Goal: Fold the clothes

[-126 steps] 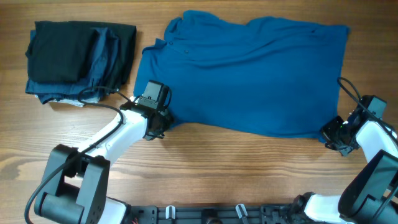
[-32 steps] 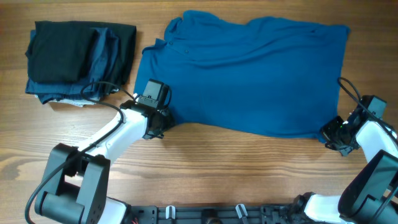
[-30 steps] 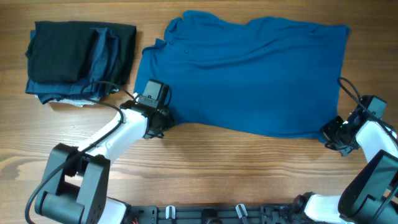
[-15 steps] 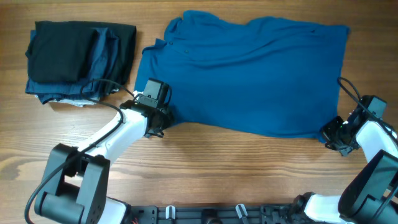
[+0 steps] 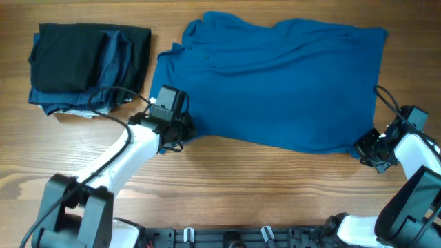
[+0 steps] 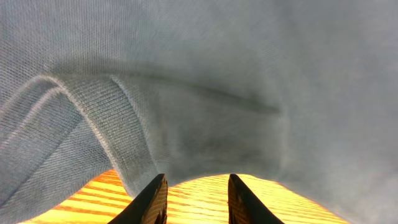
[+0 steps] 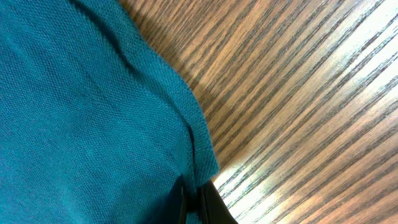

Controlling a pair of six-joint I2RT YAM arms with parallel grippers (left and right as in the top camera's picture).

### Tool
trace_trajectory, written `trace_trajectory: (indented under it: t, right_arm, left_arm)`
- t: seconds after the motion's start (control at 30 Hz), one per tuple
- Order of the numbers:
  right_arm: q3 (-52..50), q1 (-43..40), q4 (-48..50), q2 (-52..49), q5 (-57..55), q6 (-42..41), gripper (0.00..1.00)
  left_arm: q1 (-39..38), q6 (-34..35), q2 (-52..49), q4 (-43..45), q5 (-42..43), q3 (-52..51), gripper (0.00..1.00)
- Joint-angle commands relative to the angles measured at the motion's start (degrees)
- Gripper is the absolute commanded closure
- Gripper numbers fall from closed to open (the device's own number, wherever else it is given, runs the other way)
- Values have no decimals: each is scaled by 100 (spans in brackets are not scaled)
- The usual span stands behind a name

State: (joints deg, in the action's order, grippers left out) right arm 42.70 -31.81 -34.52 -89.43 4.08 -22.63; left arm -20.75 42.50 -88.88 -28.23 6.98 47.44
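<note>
Folded black and dark navy garments (image 5: 86, 65) stacked at far-left corner of wooden table (image 5: 262, 186).

Even light; sharp right wrist close-up, partly blurry left one

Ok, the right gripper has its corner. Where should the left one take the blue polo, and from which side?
Grip the polo shirt at its near-left corner, on the ribbed edge band. Come in low from the near side: the band arches slightly off the table right ahead of the open left gripper, and that would mirror the hold of the right gripper.
</note>
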Motion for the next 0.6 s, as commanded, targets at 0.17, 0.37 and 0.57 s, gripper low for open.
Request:
trace_trajectory:
  t: [0.17,0.37,0.57]
  right_arm:
    - [81,46,-17,-111,109,17,96]
    - [81,46,-22,-111,111,17,96]
    - [79,46,-22,-111,111,17,96]
  left_arm:
    - [68,-435,-33,-293,-562,37,61]
    - [68,-787,-33,-275,-1113,37,55]
    - [66,-955,-118,-96,-1307,35,55]
